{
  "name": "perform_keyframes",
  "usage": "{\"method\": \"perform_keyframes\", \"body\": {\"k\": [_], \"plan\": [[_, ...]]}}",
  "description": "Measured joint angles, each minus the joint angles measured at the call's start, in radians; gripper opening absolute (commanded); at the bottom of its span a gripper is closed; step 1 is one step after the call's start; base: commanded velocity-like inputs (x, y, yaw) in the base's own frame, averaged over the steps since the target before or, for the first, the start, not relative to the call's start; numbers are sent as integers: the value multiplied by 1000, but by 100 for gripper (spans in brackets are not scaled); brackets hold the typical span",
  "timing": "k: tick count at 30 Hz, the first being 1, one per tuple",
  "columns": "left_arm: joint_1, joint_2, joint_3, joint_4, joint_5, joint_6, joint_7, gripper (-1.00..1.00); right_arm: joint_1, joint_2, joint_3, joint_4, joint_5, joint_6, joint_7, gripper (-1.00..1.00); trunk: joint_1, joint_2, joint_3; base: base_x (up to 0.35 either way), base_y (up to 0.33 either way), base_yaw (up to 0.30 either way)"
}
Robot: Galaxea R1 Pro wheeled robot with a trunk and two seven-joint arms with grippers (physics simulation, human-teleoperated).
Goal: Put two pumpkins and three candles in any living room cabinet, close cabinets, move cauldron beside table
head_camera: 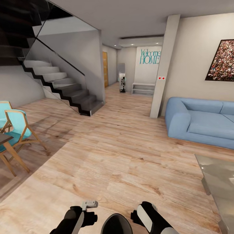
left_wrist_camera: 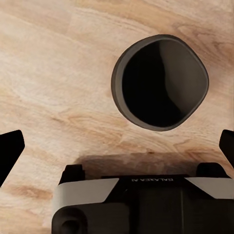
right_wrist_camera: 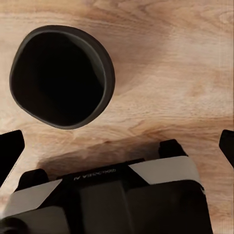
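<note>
Head view: cauldron (head_camera: 116,224) sits on floor between both open, empty end effectors.

Wood floor (head_camera: 107,156); staircase (head_camera: 61,84); blue sofa (head_camera: 201,122)

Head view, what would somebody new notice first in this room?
Probably the blue sofa against the right wall, under a speckled dark picture, and the dark staircase climbing at the left. Down at the bottom edge, the black cauldron sits on the wooden floor between the robot's arms.
</note>
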Motion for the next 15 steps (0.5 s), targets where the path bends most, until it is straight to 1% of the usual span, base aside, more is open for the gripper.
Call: {"method": "perform_keyframes", "body": {"k": [2, 4, 7, 10, 15], "plan": [[0, -1, -1, 8, 0, -6, -1, 100, 0, 0, 42, 1, 0, -5, 15, 100, 8, -14, -6, 0, 0, 0], [0, 0, -1, 20, 0, -16, -1, 100, 0, 0, 88, 2, -2, -30, 22, 100, 15, -28, -13, 0, 0, 0], [0, 0, -1, 29, 0, -29, -1, 100, 0, 0, 132, 4, -3, -59, 26, 100, 27, -49, -22, 0, 0, 0], [0, -1, 0, 32, 1, -32, -2, 100, 0, 0, 149, 6, -7, -72, 28, 100, 38, -70, -31, 0, 0, 0], [0, -5, -1, 33, -1, -33, 0, 100, 0, 0, 155, 7, -9, -79, 29, 100, 57, -105, -47, 0, 0, 0]]}}
